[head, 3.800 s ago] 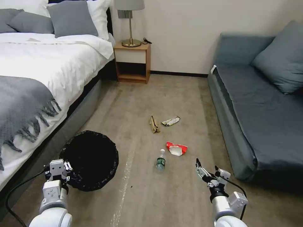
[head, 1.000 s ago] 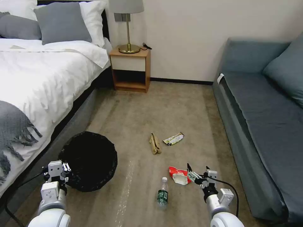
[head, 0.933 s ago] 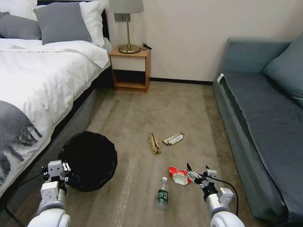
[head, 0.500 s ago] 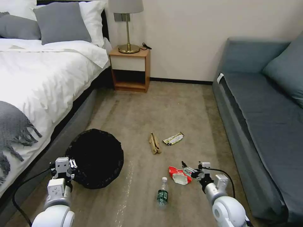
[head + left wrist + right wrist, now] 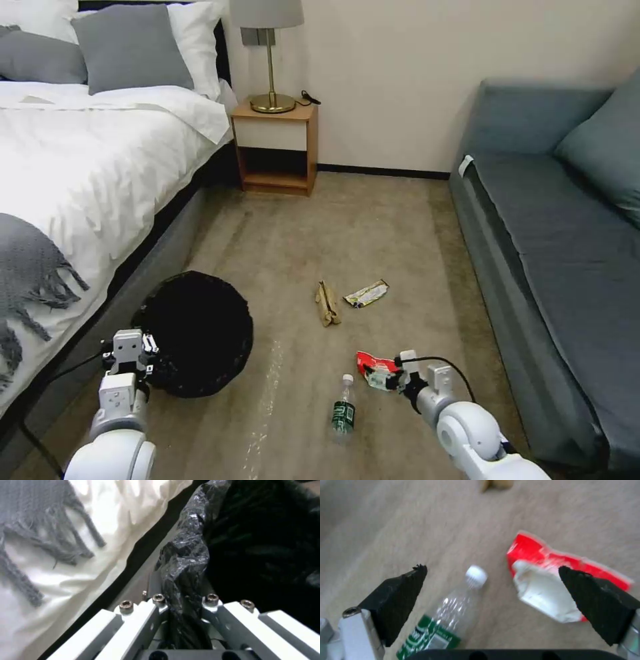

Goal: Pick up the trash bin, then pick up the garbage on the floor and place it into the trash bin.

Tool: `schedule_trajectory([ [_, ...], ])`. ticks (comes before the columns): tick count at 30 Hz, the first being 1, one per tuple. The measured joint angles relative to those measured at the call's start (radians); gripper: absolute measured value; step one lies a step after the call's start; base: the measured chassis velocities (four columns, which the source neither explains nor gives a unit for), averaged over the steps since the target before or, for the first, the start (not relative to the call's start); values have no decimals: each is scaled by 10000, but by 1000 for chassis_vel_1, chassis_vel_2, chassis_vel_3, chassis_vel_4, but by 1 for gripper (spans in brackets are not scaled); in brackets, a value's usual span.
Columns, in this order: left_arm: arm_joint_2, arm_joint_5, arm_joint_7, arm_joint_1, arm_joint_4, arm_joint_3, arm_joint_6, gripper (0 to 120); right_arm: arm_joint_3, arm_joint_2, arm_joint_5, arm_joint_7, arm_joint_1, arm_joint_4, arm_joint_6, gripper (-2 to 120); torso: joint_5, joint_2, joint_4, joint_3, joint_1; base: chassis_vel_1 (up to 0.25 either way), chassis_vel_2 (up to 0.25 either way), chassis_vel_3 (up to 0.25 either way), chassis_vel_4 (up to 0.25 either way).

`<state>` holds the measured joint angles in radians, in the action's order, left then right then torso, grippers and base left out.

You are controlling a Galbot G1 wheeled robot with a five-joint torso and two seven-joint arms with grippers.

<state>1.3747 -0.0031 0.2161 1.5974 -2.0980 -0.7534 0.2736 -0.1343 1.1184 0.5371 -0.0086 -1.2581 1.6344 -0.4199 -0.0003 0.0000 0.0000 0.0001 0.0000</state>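
1. The round trash bin lined with a crinkled black plastic bag (image 5: 193,333) sits low on the left beside the bed (image 5: 80,167), its mouth facing up toward the head camera; whether it stands on the carpet or hangs clear of it cannot be told.
2. The left claw (image 5: 130,353) is at the bin's near rim. In the left wrist view its two metal fingers (image 5: 146,615) are closed on a fold of the black bag (image 5: 186,562) at the rim.
3. The clear plastic bottle with green label and white cap (image 5: 343,408) lies flat on the carpet, long axis running near-to-far, cap pointing away from the robot.
4. The red-and-white packet (image 5: 375,369) lies flat just beyond and to the right of the bottle cap, apart from it, its torn white end toward the robot.
5. The right claw (image 5: 393,379) is low over the packet's right edge. In the right wrist view its black fingertips (image 5: 403,590) are spread wide and hold nothing; the bottle cap and the packet's white end show between them.
6. The brown crumpled wrapper (image 5: 327,303) lies farther out, long axis near-to-far. The silver-yellow foil wrapper (image 5: 366,293) lies just beside it on the right, angled up to the right.
7. Surface: beige short-pile carpet (image 5: 347,227). Room: white-sheeted bed with a grey fringed throw on the left, wooden nightstand (image 5: 275,147) with a brass lamp by the far wall, blue-grey sofa (image 5: 553,247) on the right.
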Motion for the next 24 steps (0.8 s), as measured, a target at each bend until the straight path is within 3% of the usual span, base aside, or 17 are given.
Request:
schedule_trajectory([
  [24, 26, -56, 27, -107, 587, -415, -157, 4, 1397, 1344, -1160, -276, 792, -2126, 509, 100, 3, 0, 1, 0, 0, 0, 0, 0, 0],
])
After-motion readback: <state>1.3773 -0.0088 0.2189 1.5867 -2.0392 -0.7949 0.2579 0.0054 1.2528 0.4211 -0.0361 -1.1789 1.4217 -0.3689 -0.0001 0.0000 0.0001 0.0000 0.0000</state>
